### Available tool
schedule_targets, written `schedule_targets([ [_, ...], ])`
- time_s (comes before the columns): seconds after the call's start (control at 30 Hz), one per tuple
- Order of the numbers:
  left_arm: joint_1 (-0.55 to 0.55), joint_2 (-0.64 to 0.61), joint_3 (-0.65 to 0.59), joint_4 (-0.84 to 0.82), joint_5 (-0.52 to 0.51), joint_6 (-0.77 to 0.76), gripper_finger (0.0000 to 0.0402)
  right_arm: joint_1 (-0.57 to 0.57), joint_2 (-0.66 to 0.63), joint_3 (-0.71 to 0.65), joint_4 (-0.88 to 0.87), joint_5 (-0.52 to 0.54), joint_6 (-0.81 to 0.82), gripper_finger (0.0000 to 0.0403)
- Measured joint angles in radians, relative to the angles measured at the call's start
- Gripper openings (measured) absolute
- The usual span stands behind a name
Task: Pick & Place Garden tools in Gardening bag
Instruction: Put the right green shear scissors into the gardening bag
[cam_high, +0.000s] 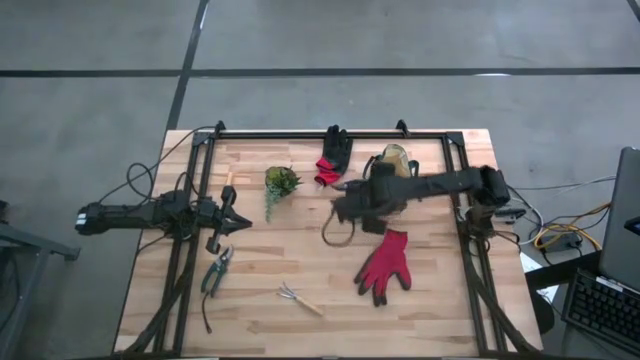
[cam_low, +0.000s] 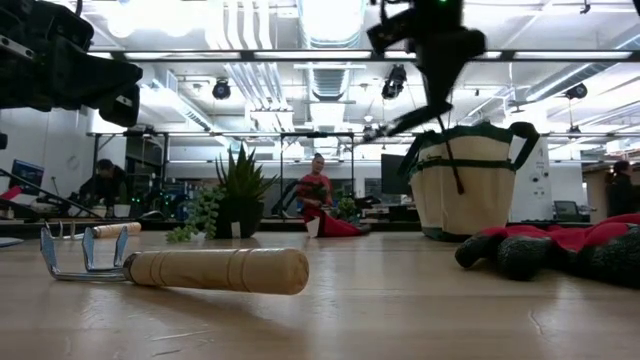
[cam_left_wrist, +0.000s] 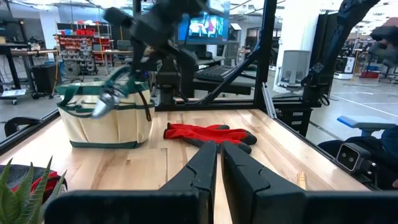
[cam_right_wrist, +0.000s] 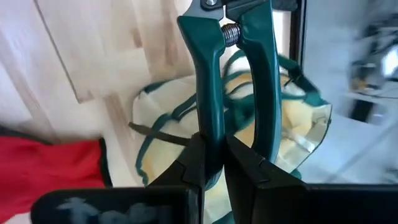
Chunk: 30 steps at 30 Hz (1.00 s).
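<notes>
Step in hand: transfer of the green pruners (cam_right_wrist: 233, 93) to the bag (cam_high: 392, 165). The right gripper (cam_right_wrist: 211, 163) is clamped on one green handle, with the tool hanging above the bag's open mouth in the right wrist view. In the low view the pruners (cam_low: 400, 122) hang in the air beside the bag's rim (cam_low: 470, 135), not yet inside.

Your next move, as judged from this position: centre the tool over the opening, lower it until the blades pass the rim, then part the fingers. Watch the bag's green handles; they lie across the opening and could snag the tool.

The left gripper (cam_high: 238, 219) waits near the table's left side with its fingers together, holding nothing.

Items not yet bagged:
- Red glove (cam_high: 385, 265), on the table just beside the bag.
- Black-and-red glove (cam_high: 332, 158), at the far edge.
- Dark pruners (cam_high: 216, 272), near the left gripper.
- Hand fork (cam_high: 298, 298), near the front edge.

Leave the plant (cam_high: 281, 183) where it is.
</notes>
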Motion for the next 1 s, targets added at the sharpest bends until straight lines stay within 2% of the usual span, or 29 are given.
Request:
schedule_targets([
  [0.17,0.000,0.000,0.000,0.000,0.000,0.000,0.0028,-0.079,-0.044,0.105,0.003,-0.133,-0.066,0.0029],
  [0.4,0.000,0.000,0.000,0.000,0.000,0.000,0.0028,-0.094,-0.160,0.151,0.001,-0.176,-0.162,0.0029],
  [0.63,0.000,0.000,0.000,0.000,0.000,0.000,0.0028,-0.031,-0.304,0.045,-0.001,-0.182,-0.149,0.0029],
  [1.0,0.000,0.000,0.000,0.000,0.000,0.000,0.0028,0.146,-0.463,-0.265,-0.001,-0.209,-0.111,0.0029],
])
